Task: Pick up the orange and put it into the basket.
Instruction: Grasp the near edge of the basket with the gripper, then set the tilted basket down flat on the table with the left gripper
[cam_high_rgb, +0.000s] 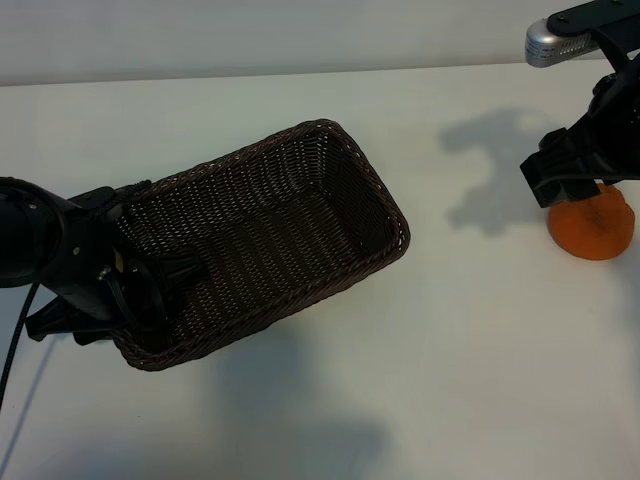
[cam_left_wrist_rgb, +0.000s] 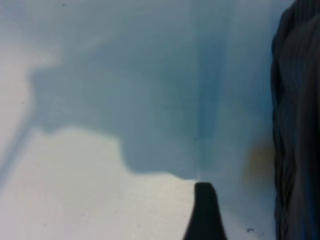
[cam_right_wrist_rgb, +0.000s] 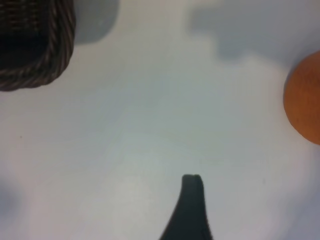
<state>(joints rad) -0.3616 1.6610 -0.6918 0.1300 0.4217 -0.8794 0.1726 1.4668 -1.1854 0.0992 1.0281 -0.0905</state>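
The orange (cam_high_rgb: 592, 228) lies on the white table at the far right, and it shows again in the right wrist view as the orange (cam_right_wrist_rgb: 305, 100). My right gripper (cam_high_rgb: 578, 180) hangs open high above the table, with nothing between the jaws; one dark finger (cam_right_wrist_rgb: 192, 205) shows over bare table. The dark woven basket (cam_high_rgb: 372, 190) sits left of centre, empty. My left gripper (cam_high_rgb: 145, 295) stands open at the basket's near left end, one finger inside and the rest outside the wall. One finger (cam_left_wrist_rgb: 205, 212) shows beside the basket wall (cam_left_wrist_rgb: 297, 125).
White table (cam_high_rgb: 460, 360) lies open between the basket and the orange and along the front. A silver part of the right arm (cam_high_rgb: 555, 42) juts out at the top right. A black cable (cam_high_rgb: 15, 350) trails off the left arm.
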